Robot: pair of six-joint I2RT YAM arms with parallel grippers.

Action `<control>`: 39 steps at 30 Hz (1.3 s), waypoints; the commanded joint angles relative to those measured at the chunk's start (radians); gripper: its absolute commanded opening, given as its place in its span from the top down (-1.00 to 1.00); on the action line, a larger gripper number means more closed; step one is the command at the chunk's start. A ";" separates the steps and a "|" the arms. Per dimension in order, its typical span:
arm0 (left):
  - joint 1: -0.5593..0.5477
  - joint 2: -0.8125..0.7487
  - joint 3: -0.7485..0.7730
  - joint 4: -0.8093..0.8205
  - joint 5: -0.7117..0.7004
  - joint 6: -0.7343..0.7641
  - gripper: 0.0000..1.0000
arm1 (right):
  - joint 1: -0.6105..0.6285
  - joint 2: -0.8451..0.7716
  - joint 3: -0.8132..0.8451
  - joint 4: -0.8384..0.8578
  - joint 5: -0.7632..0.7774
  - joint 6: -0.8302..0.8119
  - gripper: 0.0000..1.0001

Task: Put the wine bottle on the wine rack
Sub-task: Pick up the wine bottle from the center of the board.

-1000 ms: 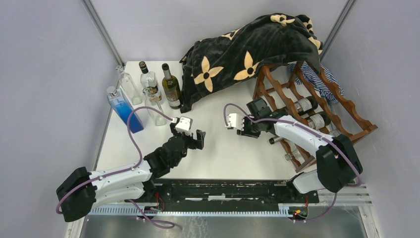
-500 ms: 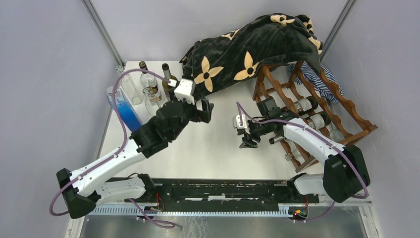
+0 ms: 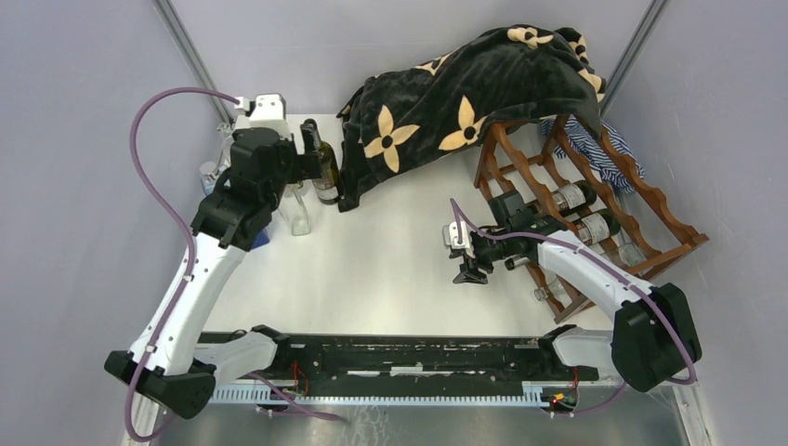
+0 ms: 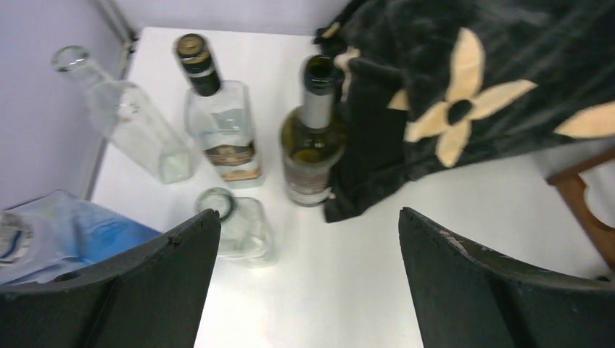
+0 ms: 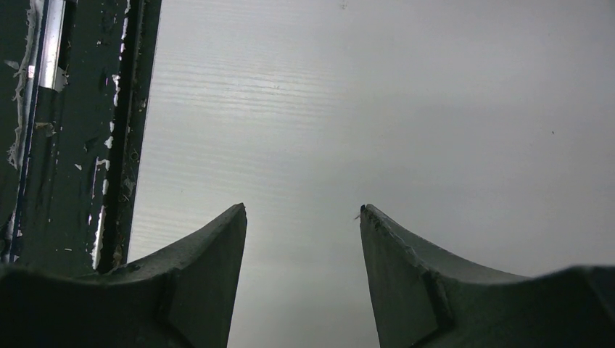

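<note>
The dark green wine bottle (image 3: 322,173) stands upright at the back left, against the hem of the black flowered blanket (image 3: 465,88). My left gripper (image 3: 299,160) hovers just left of and above it, open and empty; in the left wrist view the wine bottle (image 4: 313,141) stands just ahead of the left gripper (image 4: 308,214), in line with the gap between the wide-spread fingers. The wine rack (image 3: 650,200) stands at the right, holding two labelled bottles (image 3: 571,197). My right gripper (image 3: 471,271) points down at bare table left of the rack, open, nothing in it (image 5: 302,208).
Clear glass bottles (image 4: 217,123), a slanted clear bottle (image 4: 123,116), a tall clear bottle and a blue bottle (image 4: 65,232) crowd around the wine bottle. The blanket drapes over the rack's top. A dark rail (image 5: 72,130) runs along the near table edge.
My left arm has swung from the table's middle up to the back-left bottles, staying open. My right gripper has opened and drifted slightly nearer, turning downward.
</note>
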 commanded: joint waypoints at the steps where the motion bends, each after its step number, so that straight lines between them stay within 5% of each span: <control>1: 0.144 0.038 0.038 -0.067 0.088 0.071 -0.92 | -0.005 -0.010 0.002 0.019 -0.004 -0.017 -0.29; 8: 0.269 0.069 -0.012 -0.031 0.128 0.082 -0.92 | -0.006 -0.009 -0.005 0.024 -0.001 -0.018 -0.30; 21: 0.304 0.167 -0.067 0.024 0.144 0.093 -0.87 | -0.005 0.011 -0.005 0.018 0.002 -0.022 -0.30; 39: 0.340 0.239 -0.080 0.046 0.149 0.096 -0.26 | -0.005 0.019 -0.005 0.016 0.006 -0.024 -0.30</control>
